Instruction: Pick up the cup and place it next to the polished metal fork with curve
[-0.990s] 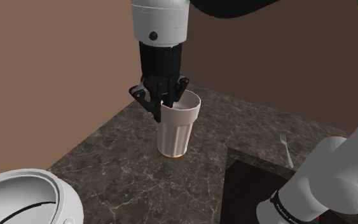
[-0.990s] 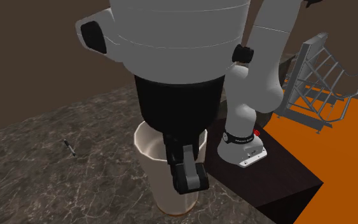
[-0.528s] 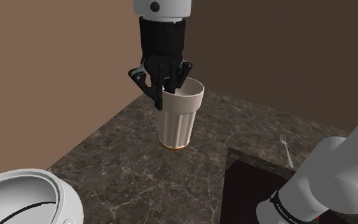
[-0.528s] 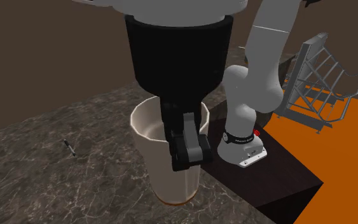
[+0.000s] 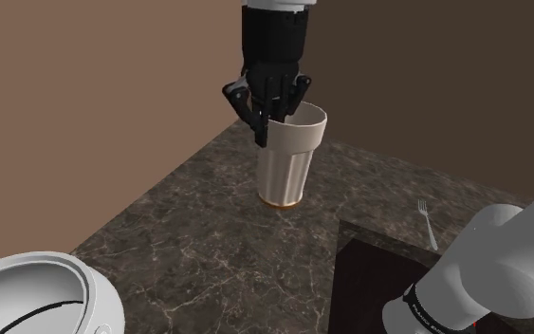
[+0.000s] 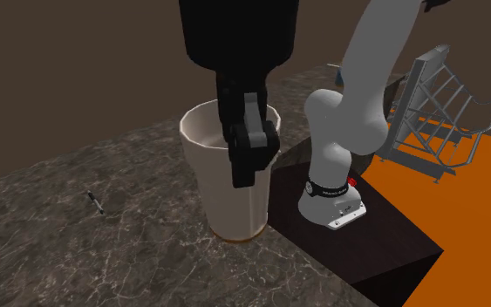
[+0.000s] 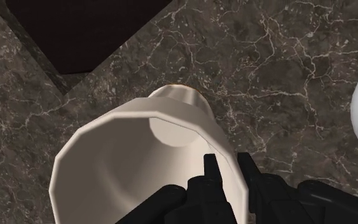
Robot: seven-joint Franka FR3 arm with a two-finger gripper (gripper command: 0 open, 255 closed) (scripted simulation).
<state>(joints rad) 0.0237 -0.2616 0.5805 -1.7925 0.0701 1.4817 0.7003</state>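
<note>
Shoulder view: claw (image 5: 264,133) tight on cup (image 5: 291,166) rim, cup beneath, perhaps off counter (image 5: 198,237).

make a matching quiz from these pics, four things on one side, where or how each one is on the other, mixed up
Things:
1 cup
2 fork
3 gripper
4 rack

States:
a grey, by the orange surface
b cream, upright
c black, shut on a rim
d lying flat on the counter

Pairs: 1-b, 2-d, 3-c, 4-a
</note>
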